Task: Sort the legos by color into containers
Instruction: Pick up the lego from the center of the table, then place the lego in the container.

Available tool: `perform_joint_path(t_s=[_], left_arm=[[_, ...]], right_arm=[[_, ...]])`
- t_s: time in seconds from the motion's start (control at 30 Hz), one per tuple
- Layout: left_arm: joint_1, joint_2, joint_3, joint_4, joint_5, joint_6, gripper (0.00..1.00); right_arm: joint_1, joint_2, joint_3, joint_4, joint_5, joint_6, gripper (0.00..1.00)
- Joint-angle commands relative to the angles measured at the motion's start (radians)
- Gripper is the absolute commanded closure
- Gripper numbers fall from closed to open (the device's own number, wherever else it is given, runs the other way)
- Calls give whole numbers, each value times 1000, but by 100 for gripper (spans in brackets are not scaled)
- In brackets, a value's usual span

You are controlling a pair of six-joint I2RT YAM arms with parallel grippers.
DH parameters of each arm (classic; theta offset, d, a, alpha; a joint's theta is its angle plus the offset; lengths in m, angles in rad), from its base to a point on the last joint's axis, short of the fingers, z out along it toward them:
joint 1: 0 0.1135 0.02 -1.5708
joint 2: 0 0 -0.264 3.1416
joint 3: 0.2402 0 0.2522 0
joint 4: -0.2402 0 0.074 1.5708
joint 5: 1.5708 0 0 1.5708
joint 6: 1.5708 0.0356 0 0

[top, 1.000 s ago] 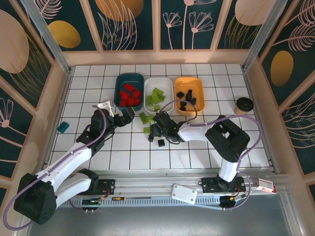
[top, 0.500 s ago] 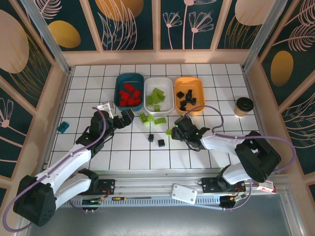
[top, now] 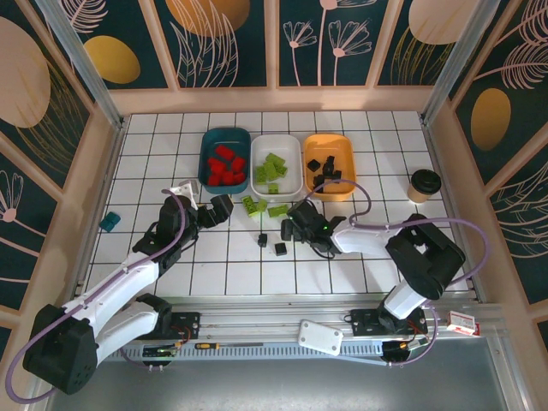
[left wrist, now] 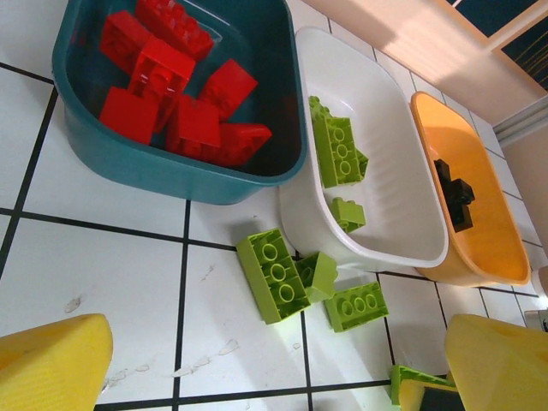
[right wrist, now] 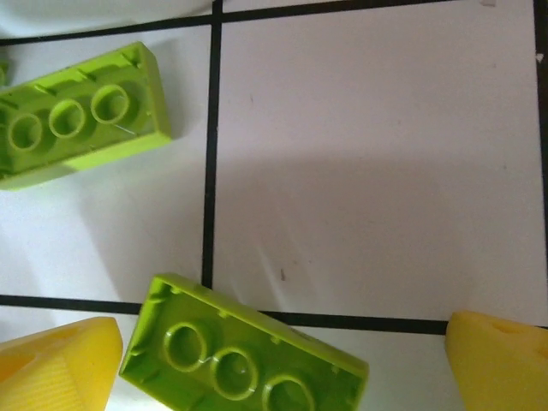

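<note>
Red legos fill the dark teal tray (top: pixel 224 158) (left wrist: pixel 128 163); lime legos lie in the white tray (top: pixel 276 164) (left wrist: pixel 402 214), black ones in the orange tray (top: pixel 329 165) (left wrist: pixel 488 248). Loose lime bricks (top: pixel 250 204) (left wrist: pixel 276 276) lie on the tiles in front of the white tray, another (top: pixel 278 210) (left wrist: pixel 355 306) beside them. Two black bricks (top: pixel 280 248) sit nearer. My left gripper (top: pixel 218 208) (left wrist: pixel 278 364) is open and holds nothing, just left of the loose bricks. My right gripper (top: pixel 295 227) (right wrist: pixel 278 364) is open around an upturned lime brick (right wrist: pixel 244 355); the left finger touches it, the right finger stands apart.
A lone teal block (top: pixel 110 222) lies at the far left. A black-lidded tan cup (top: pixel 423 184) stands at the right. Wooden walls ring the tiled table (top: pixel 402 248). The right arm stretches low across the middle of the table.
My right arm swung right and then back left, and a lime brick came away from the black ones and now sits between its fingers. The left gripper barely moved.
</note>
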Motion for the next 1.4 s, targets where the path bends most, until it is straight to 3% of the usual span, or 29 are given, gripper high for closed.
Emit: perform_joint_path(t_s=[0.0, 0.17, 0.4, 0.77, 0.93, 1.2, 1.27, 1.37], left_arm=[[-1, -13, -18, 0, -14, -3, 2], [-1, -7, -20, 0, -14, -3, 1], [0, 8, -16, 0, -17, -2, 2], [-1, 2, -13, -22, -7, 18, 2], [-1, -11, -35, -29, 20, 15, 1], [-47, -32, -67, -63, 38, 7, 5], [-74, -30, -79, -65, 34, 0, 5], [-109, -14, -94, -64, 25, -8, 4]], right_arm=[[22, 40, 36, -25, 78, 39, 3], [35, 88, 45, -44, 111, 45, 11], [64, 75, 10, 14, 47, 20, 27], [64, -120, 56, 26, 43, -72, 33], [-2, -65, 239, 48, -10, -186, 33], [-135, 260, 564, 86, -103, -267, 32], [-150, 333, 644, 73, -115, -285, 27], [-163, 408, 740, 50, -120, -303, 10]])
